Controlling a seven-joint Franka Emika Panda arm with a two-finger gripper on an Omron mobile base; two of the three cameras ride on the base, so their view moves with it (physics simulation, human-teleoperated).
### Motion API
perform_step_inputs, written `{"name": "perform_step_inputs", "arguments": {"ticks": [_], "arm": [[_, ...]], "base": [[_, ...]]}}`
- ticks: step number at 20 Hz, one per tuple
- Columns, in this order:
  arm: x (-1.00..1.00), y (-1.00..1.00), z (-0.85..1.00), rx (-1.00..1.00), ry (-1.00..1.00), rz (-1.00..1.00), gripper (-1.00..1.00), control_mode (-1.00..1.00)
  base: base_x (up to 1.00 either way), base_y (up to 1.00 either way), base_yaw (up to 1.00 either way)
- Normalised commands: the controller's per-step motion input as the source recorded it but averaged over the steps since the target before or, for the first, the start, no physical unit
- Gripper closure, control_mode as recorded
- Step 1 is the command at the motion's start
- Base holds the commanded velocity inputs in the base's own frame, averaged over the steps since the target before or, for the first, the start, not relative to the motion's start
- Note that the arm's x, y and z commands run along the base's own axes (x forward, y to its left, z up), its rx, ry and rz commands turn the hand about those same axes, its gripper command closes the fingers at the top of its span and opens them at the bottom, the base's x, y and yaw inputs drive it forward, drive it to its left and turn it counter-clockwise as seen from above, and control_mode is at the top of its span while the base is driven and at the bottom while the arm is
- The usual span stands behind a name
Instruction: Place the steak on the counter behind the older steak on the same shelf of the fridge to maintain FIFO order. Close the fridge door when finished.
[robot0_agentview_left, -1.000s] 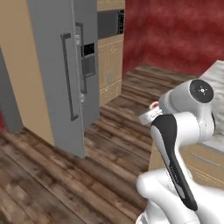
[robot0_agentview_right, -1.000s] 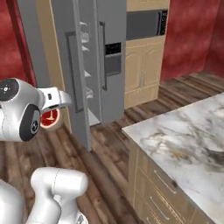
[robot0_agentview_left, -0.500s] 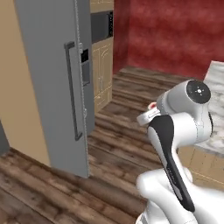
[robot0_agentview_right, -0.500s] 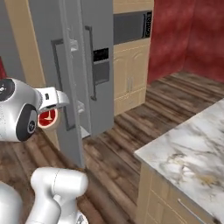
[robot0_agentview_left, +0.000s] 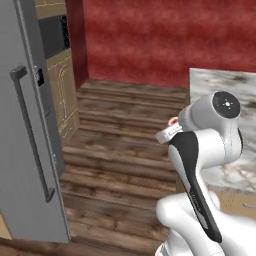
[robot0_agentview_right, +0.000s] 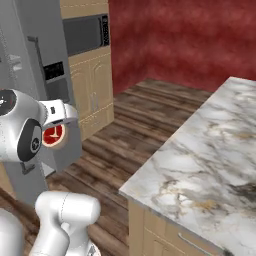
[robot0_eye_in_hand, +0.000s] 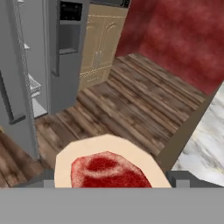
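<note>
The steak (robot0_eye_in_hand: 107, 168), red on top with a cream-tan fat rim, sits between my gripper's (robot0_eye_in_hand: 112, 181) two finger tips, low in the hand view. My gripper (robot0_agentview_right: 56, 131) is shut on the steak (robot0_agentview_right: 52, 136) and holds it in the air over the wooden floor, clear of the counter (robot0_agentview_right: 210, 145). The fridge (robot0_eye_in_hand: 65, 52) stands to the left. Its fridge door (robot0_agentview_left: 30, 150) is swung open, the dark bar handle facing me. Pale shelves (robot0_eye_in_hand: 33, 84) show in the gap. The marble counter (robot0_agentview_left: 220, 82) lies to my right.
Tan wooden cabinets (robot0_eye_in_hand: 98, 43) and a dark built-in oven (robot0_agentview_right: 85, 32) stand beside the fridge against a red wall (robot0_agentview_left: 165, 40). Open wooden floor (robot0_agentview_left: 120, 150) stretches between the fridge and the counter's corner (robot0_agentview_right: 125, 187).
The whole picture has shifted: the base has moved, so the fridge slid left and grew larger while the counter came in closer on the right. The steak stays in my gripper.
</note>
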Motion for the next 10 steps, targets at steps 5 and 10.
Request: {"name": "perform_step_inputs", "arguments": {"ticks": [5,10], "arm": [[0.00,0.00,0.00,0.00,0.00,0.00,1.00,1.00],[0.00,0.00,0.00,0.00,0.00,0.00,1.00,1.00]], "base": [[0.57,0.06,-0.55],[0.47,0.26,-0.46]]}}
